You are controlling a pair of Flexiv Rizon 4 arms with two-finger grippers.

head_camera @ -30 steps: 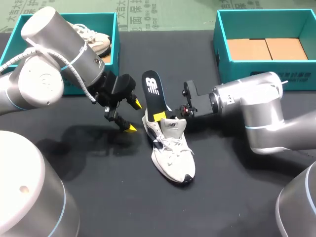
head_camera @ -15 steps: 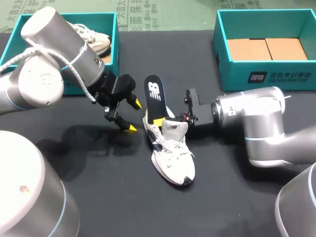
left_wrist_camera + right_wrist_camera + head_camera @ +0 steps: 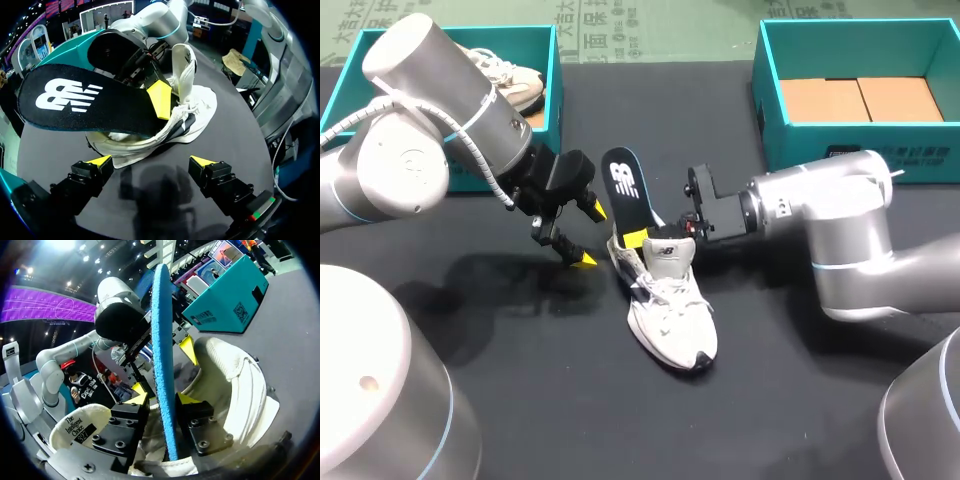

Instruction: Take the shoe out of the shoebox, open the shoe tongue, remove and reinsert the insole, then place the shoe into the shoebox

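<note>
A white shoe (image 3: pixel 667 305) lies on the black table, toe toward me. A black insole (image 3: pixel 623 185) with a white logo stands up out of its heel opening, its front end inside the shoe. My right gripper (image 3: pixel 645 237) is at the heel. In the right wrist view the blue-edged insole (image 3: pixel 161 315) stands between the right gripper's (image 3: pixel 162 399) fingers, which are open a little and do not clamp it. My left gripper (image 3: pixel 590 235) hangs wide open just left of the shoe. In the left wrist view, shoe (image 3: pixel 200 107) and insole (image 3: pixel 85 102) lie ahead of the left gripper (image 3: pixel 152 160).
A teal shoebox (image 3: pixel 556 100) at the back left holds a second pale shoe (image 3: pixel 510 80). Another teal shoebox (image 3: pixel 767 120) at the back right has brown cardboard (image 3: pixel 860 98) on its floor. Bare black table lies in front of the shoe.
My right gripper's fingers have parted from the insole they were pinching. The right arm pushed down and then shifted back left. The insole leans slightly more to the left. The left arm kept still.
</note>
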